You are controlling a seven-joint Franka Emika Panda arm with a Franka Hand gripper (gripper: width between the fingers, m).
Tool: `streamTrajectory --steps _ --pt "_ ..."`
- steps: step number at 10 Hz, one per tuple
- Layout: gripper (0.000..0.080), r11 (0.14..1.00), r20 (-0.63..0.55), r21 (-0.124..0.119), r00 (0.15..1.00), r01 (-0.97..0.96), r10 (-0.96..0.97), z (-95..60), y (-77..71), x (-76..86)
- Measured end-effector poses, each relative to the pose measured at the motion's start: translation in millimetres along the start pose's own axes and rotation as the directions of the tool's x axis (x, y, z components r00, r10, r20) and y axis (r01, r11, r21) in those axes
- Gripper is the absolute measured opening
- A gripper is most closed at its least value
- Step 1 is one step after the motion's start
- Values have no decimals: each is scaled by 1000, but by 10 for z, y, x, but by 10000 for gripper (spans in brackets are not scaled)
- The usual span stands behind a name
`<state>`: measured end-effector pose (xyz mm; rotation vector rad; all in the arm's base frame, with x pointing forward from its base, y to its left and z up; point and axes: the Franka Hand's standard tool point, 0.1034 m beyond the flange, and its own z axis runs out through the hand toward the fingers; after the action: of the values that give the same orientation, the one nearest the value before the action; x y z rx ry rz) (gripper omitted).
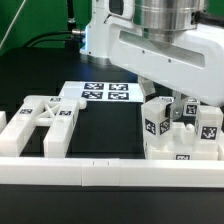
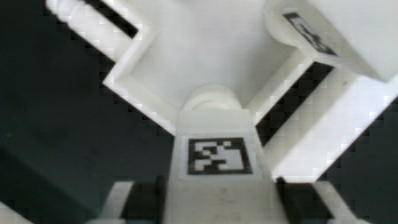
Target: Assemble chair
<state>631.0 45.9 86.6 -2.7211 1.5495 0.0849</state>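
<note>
Black tabletop under everything. The marker board lies flat toward the back, four tags showing. A long white border rail runs along the near edge, with another stub of rail at the exterior view's left. Background looks like a green wall with dark cables, but it's pretty blurry.

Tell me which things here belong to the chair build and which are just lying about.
Chair build:
X-braced frame
cluster of tagged white blocks
tagged white part in the wrist view

Just lying about:
marker board
long white border rail
</note>
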Motion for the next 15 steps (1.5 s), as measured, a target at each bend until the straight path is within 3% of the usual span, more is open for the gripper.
streamTrajectory --steps 3,6,7,9,10,11,15 --pt "287 928 -2 83 932 -362 364 10 -14 -69" --pt "287 808 23 121 815 -577 579 16 -74 -132" --pt "287 802 26 120 810 -584 586 20 -75 -137" --pt "530 837 20 120 844 -534 535 28 -75 -144" --pt "530 869 13 120 876 -481 483 24 -76 -141" --pt "623 896 5 122 903 -427 430 20 -88 -142" --pt "649 992 -42 114 997 -62 67 33 -76 -132"
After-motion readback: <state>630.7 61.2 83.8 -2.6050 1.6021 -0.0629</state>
